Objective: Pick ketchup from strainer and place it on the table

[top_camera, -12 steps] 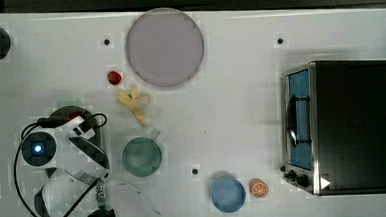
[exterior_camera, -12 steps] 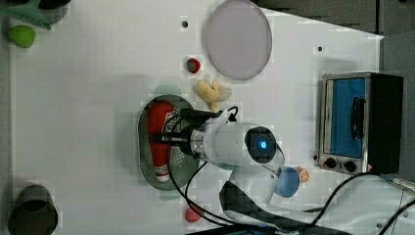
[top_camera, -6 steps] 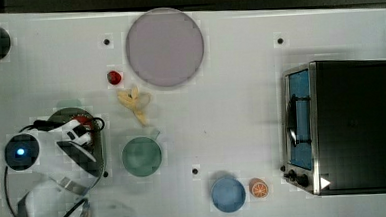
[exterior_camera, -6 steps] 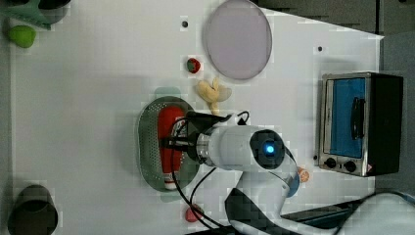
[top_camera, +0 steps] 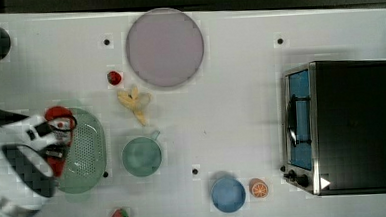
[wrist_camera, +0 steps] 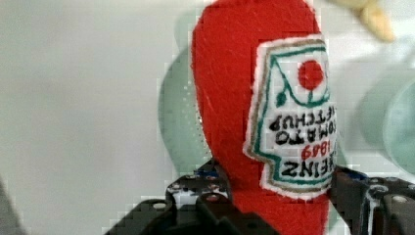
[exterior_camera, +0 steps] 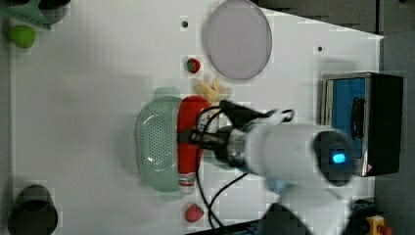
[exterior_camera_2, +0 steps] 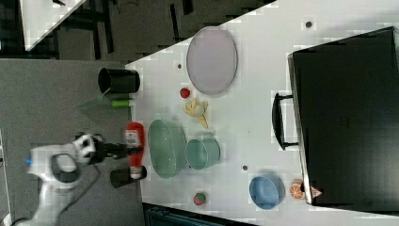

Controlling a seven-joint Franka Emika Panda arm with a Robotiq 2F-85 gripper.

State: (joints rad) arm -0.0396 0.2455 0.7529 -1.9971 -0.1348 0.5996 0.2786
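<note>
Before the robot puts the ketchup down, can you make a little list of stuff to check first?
1. Hand holding the ketchup: ok, a finger sits on each side of the bottle in the wrist view.
2. Ketchup lifted out of the strainer: ok, the right view shows it up in the air beside the bowl.
3. Bare table to land on: ok, there is open white space between the green cup and the toaster oven.
4. Things to steer around: ok, the banana and the strawberry lie apart from that space.
5. Grip tight enough not to slip: cannot tell.
</note>
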